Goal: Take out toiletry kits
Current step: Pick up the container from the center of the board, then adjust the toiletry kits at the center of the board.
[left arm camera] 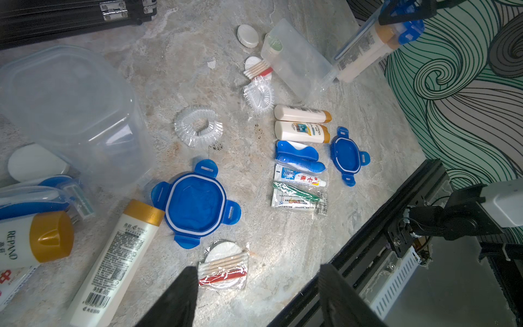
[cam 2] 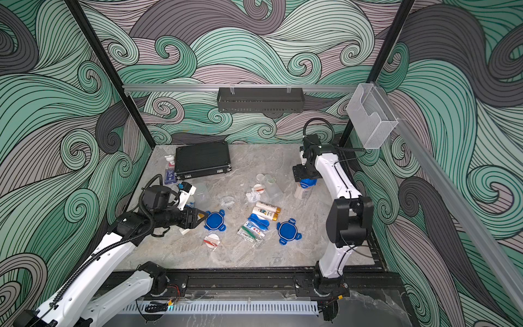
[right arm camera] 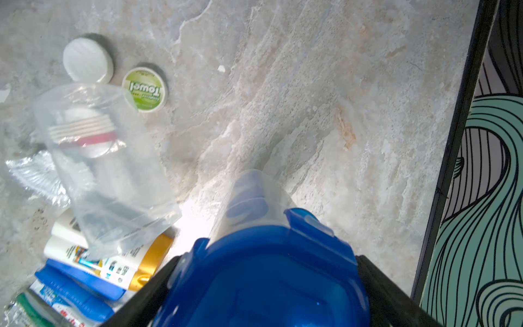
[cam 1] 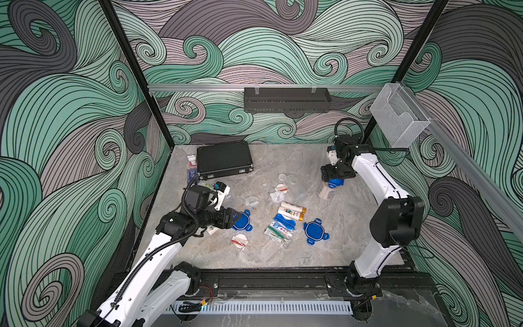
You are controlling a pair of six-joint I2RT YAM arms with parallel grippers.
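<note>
Toiletry kits (cam 1: 284, 222) lie spread on the table (cam 1: 339, 240), left gripper (left arm camera: 256, 270) wide and empty, right gripper (right arm camera: 267, 263) clamping the blue lid (right arm camera: 268, 286) of a full box (right arm camera: 254, 195), likely to open it.

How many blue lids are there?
3: one lid near the left gripper, one beside the toothpaste, one on the container the right gripper holds. More may be hidden.

Top views overlook table (cam 1: 353, 226); wrist views close.
</note>
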